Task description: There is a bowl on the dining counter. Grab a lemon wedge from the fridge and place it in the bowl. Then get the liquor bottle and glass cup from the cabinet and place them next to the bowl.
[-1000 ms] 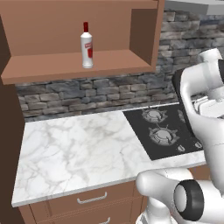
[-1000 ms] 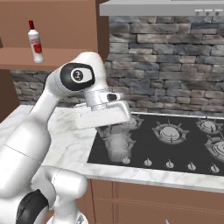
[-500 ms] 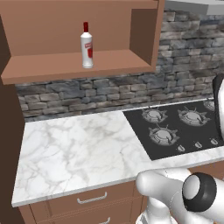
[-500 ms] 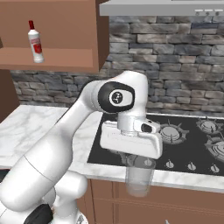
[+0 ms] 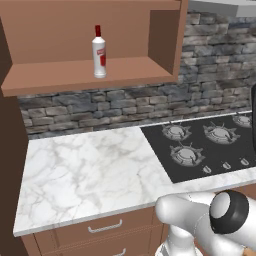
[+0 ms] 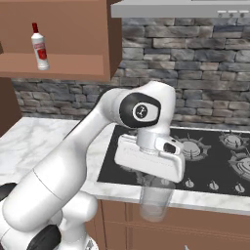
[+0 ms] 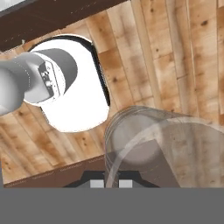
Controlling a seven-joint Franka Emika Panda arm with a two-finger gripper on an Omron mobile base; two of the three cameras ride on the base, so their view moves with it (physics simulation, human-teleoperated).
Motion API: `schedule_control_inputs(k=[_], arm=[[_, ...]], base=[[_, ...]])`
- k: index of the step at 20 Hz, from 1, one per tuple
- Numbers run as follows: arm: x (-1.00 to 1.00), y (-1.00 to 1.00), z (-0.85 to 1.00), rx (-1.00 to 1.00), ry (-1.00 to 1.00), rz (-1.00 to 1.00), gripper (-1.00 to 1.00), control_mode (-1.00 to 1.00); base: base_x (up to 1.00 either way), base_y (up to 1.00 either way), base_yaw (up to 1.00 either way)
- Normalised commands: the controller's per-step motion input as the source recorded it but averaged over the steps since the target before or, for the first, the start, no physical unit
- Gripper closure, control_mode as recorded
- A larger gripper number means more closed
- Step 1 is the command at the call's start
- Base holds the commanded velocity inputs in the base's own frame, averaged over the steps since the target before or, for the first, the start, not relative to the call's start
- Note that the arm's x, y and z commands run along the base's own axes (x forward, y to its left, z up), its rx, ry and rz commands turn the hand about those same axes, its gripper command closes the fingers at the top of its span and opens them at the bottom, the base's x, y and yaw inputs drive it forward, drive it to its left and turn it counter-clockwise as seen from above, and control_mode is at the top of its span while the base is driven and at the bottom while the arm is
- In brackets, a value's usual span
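Observation:
My gripper is shut on the glass cup, a clear tumbler that hangs below the hand, just past the counter's front edge. In the hand view the glass cup lies across the lower right over a wooden floor, with my gripper at its rim. The liquor bottle, white with a red cap and label, stands upright on the open shelf of the brown cabinet. From the right side, the liquor bottle stands at the upper left, far from the hand, on the cabinet shelf.
A black stove is set into the white marble counter below the cabinet, with a grey stone wall behind. Brown drawers run under the counter. A range hood hangs above the stove.
The arm has swung right and forward, carrying the glass cup from above the stove to past the counter's front edge, and has partly left the right side of the left base view.

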Motion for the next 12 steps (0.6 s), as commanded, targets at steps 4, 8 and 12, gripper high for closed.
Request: schedule_control_inputs(k=[4,8,12], arm=[[0.0,0.0,0.0,0.0,0.0,0.0,1.0,1.0],[0.0,0.0,0.0,0.0,0.0,0.0,1.0,1.0],[0.0,0.0,0.0,0.0,0.0,0.0,1.0,1.0]], base=[[-0.17,-0.49,-0.03],[-0.07,-0.95,-0.12],[-0.03,-1.0,-0.18]])
